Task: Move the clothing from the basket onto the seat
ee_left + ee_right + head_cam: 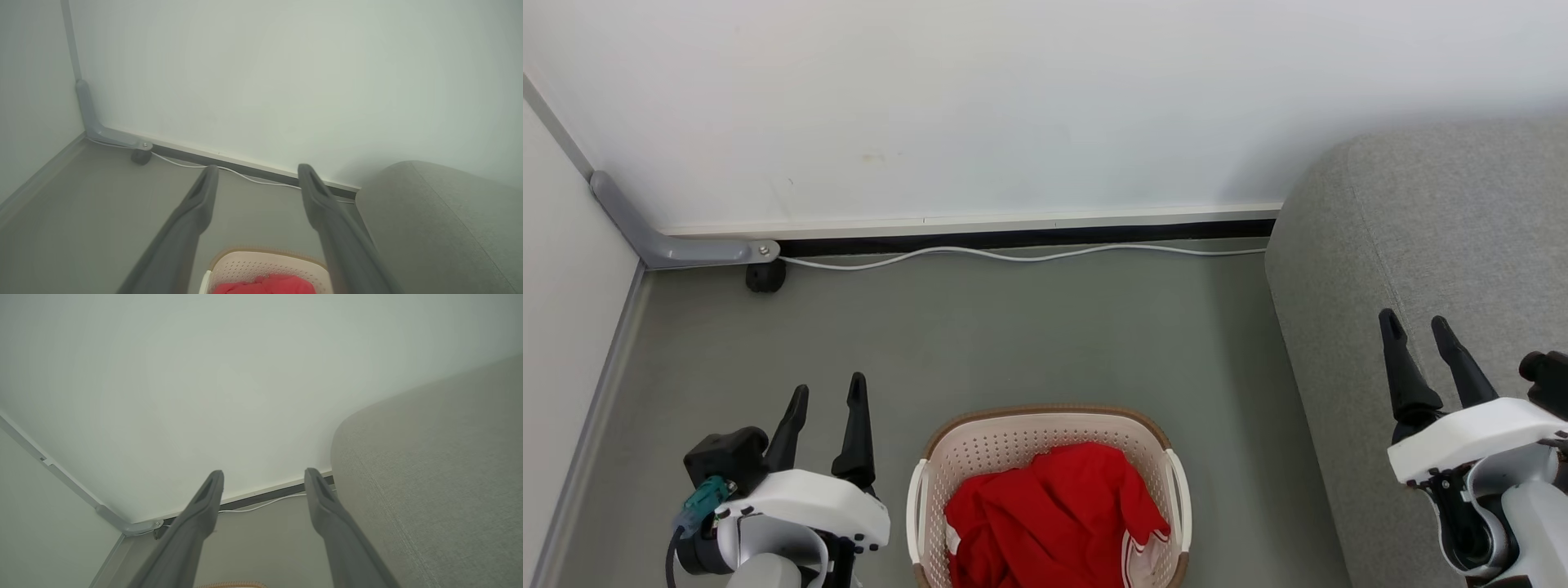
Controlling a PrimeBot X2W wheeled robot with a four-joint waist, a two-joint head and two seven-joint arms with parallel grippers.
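Observation:
The red clothing (1049, 518) lies crumpled inside the cream basket (988, 445), which stands on the grey floor at the bottom middle of the head view. The grey seat (1437, 245) rises at the right. My left gripper (827, 395) hovers open to the left of the basket, empty. My right gripper (1417, 324) stands open and empty in front of the seat's edge. In the left wrist view the open left gripper (258, 174) points over the basket (265, 261) and clothing (265, 286) toward the wall. The right wrist view has the open right gripper (263, 479) beside the seat (429, 469).
A white wall runs across the back with a dark baseboard and a white cable (1013, 255) along it. A grey bracket (670, 245) and a small black foot (765, 278) sit in the left corner. Bare grey floor (1029, 335) lies between basket and wall.

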